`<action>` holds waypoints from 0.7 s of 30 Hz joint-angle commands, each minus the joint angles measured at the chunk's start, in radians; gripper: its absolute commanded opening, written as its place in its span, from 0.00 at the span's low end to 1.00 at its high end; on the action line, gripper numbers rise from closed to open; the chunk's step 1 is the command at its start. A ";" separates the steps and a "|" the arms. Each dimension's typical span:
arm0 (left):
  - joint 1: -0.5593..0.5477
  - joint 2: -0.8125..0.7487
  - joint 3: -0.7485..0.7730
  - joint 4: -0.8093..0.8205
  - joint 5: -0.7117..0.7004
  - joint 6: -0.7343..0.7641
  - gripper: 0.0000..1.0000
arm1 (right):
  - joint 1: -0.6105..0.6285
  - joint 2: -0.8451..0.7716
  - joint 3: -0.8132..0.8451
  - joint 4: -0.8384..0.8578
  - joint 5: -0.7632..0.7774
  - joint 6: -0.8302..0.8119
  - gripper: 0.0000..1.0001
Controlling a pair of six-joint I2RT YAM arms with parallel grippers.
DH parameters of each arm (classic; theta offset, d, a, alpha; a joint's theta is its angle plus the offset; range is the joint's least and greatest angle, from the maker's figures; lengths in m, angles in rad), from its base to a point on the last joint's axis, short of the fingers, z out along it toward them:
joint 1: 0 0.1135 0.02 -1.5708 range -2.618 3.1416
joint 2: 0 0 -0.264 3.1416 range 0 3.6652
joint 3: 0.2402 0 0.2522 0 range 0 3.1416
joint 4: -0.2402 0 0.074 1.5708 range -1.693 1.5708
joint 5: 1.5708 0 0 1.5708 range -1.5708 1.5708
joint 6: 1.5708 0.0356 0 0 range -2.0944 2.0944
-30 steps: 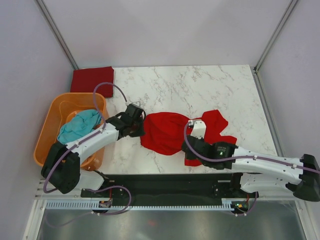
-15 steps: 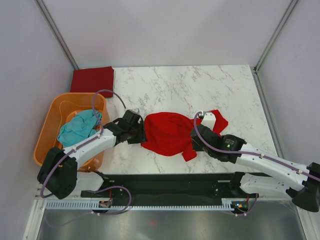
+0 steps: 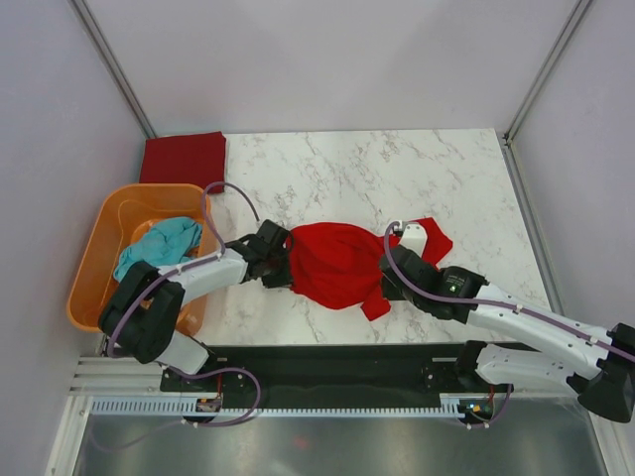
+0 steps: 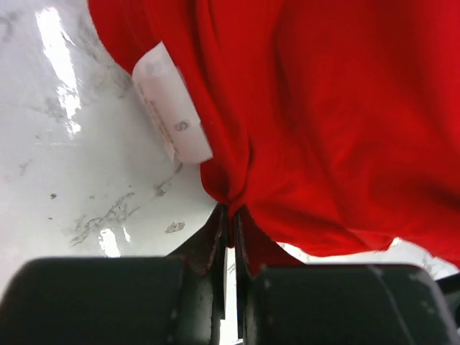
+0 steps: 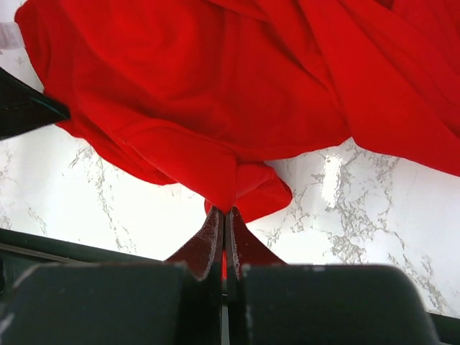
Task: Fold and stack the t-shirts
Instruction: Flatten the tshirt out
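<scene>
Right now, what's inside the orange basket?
A crumpled teal shirt lies in the basket, with bare orange floor showing beside it. The left arm crosses the basket's near right corner and hides that part. Anything beneath the shirt is covered too.

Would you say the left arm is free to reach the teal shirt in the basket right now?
Probably not yet: the left gripper is shut on the red shirt; the teal shirt itself lies uncovered.
</scene>
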 commanded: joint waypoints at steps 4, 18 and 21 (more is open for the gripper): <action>0.026 -0.026 0.305 -0.231 -0.220 0.108 0.02 | -0.086 -0.032 0.026 0.015 -0.044 -0.054 0.00; 0.185 0.348 0.807 -0.327 -0.150 0.388 0.05 | -0.365 0.097 -0.197 0.236 -0.239 -0.155 0.00; 0.185 0.352 0.865 -0.348 -0.170 0.392 0.21 | -0.384 0.139 -0.185 0.242 -0.240 -0.173 0.00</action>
